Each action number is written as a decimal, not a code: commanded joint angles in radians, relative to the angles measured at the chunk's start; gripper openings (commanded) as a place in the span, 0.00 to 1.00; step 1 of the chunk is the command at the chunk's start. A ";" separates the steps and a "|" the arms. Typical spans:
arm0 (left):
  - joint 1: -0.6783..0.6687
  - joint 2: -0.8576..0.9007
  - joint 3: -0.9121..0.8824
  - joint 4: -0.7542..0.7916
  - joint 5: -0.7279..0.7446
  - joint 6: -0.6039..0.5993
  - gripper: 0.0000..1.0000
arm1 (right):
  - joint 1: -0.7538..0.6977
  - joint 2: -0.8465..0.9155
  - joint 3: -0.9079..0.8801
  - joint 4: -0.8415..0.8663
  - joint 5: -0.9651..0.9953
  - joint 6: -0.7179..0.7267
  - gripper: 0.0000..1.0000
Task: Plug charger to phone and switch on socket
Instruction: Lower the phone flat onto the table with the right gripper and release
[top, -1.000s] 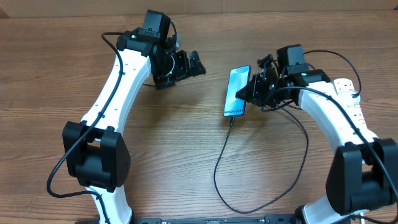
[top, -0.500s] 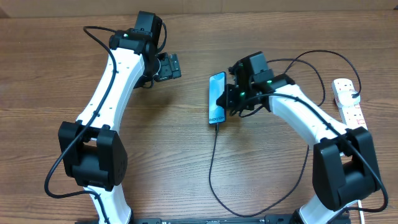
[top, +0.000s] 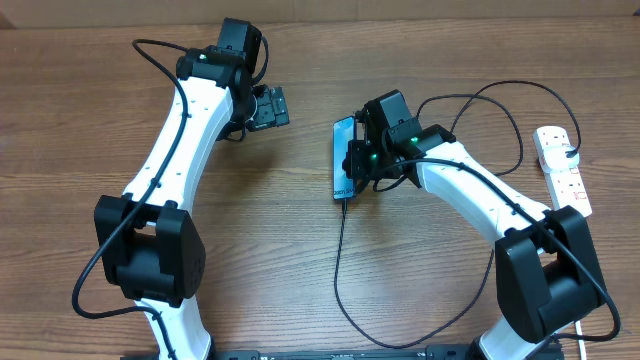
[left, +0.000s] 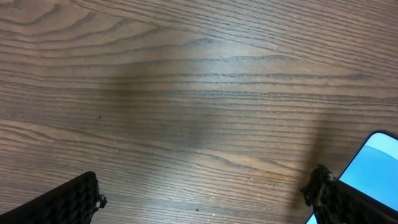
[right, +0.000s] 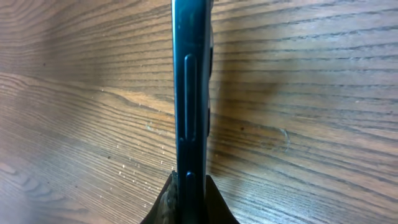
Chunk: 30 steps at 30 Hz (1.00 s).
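Two grippers: right gripper (top: 352, 160) clamped on phone (top: 343, 158), tipped on edge, centre; left gripper (top: 275, 107) wide open, empty. Risk: thin-edge grip slips, or cable drag pulls charger (top: 338, 250) out; socket (top: 562, 165) well apart, far right.

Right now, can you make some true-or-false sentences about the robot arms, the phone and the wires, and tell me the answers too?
1. The right gripper is shut on the slim phone with the light blue screen. True.
2. The phone lies flat with its screen facing up. False: it is tipped onto its edge, so the right wrist camera sees only its thin side.
3. The left gripper holds the cable. False: it is open and empty above the wooden table.
4. The thin black charger cable runs up to the phone's lower end. True.
5. The long white power strip lies on the robot's left side. False: it lies on the right side.
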 joint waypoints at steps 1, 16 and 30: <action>-0.001 -0.012 0.005 0.001 -0.019 0.019 0.99 | 0.005 0.004 0.013 0.006 0.013 0.007 0.04; -0.001 -0.012 0.005 0.001 -0.019 0.019 1.00 | 0.037 0.065 0.012 0.078 -0.043 0.007 0.04; -0.001 -0.012 0.005 0.001 -0.019 0.019 1.00 | 0.058 0.153 0.013 0.105 -0.031 0.034 0.04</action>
